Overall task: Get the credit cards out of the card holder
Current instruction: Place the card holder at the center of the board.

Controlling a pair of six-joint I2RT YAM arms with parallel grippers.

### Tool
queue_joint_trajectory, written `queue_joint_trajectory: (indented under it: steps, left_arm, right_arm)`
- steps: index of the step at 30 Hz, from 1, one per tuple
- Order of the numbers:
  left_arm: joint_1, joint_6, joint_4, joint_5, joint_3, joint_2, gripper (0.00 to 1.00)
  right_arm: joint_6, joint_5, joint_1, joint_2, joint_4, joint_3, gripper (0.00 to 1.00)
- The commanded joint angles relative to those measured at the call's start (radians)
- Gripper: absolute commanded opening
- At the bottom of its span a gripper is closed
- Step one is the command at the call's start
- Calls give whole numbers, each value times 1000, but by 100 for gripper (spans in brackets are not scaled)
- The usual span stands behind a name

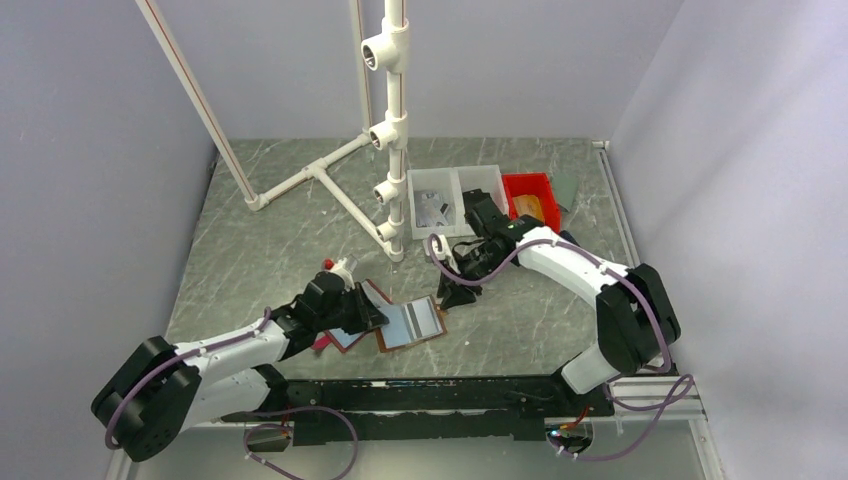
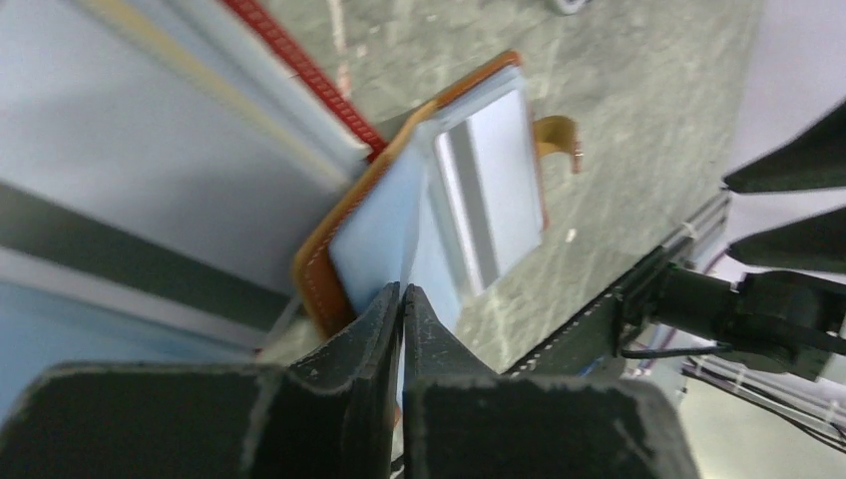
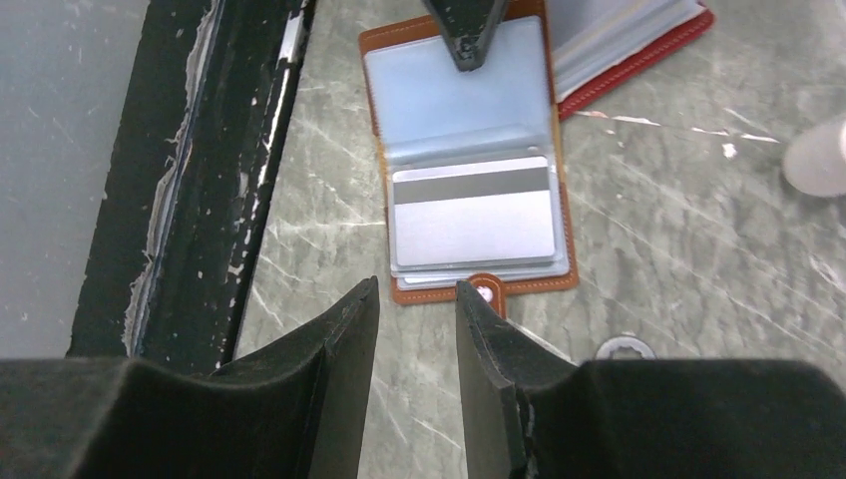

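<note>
Top external: the open card holder (image 1: 412, 323) lies on the table (image 1: 540, 320) near the front rail, long axis roughly left to right, between the left gripper (image 1: 372, 318) and the right gripper (image 1: 458, 295).

Left wrist: the left gripper (image 2: 401, 299) is pinched shut on a clear sleeve at the card holder's (image 2: 479, 190) near end.

Right wrist: the right gripper (image 3: 417, 299) hovers narrowly parted and empty. The card holder (image 3: 469, 150) runs away from it, clasp tab nearest, with a silver card (image 3: 474, 215) showing.
</note>
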Motion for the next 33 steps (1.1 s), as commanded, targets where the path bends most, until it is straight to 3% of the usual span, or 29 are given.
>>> queue_joint_trajectory:
  steps: [1,9,15,19,22,26,29,33]
  left_arm:
    - [2,64,-173,-62,43,-13,12]
    - [3,85,-356,-120,118,-27,19]
    - [4,96,-446,-145,136,-210,42]
    - [5,101,-452,-132,131,-347,51]
    - [7,90,-373,-84,103,-431,55]
    - [7,-2,-90,-4,-18,-469,52]
    - [8,-84,129,18,-100,-434,48]
    - [7,-96,221,47,-102,-344,46]
  right_arm:
    - [-73,11,43,2,72,-31,37]
    - [-23,145,145,45,190,-66,34]
    - [19,238,202,81,242,-65,23]
    - [37,273,222,108,252,-56,17]
    - [71,264,224,124,247,-32,13]
    - [115,227,222,138,237,-7,10]
    - [129,227,218,141,236,1,9]
    - [131,214,200,137,231,4,7]
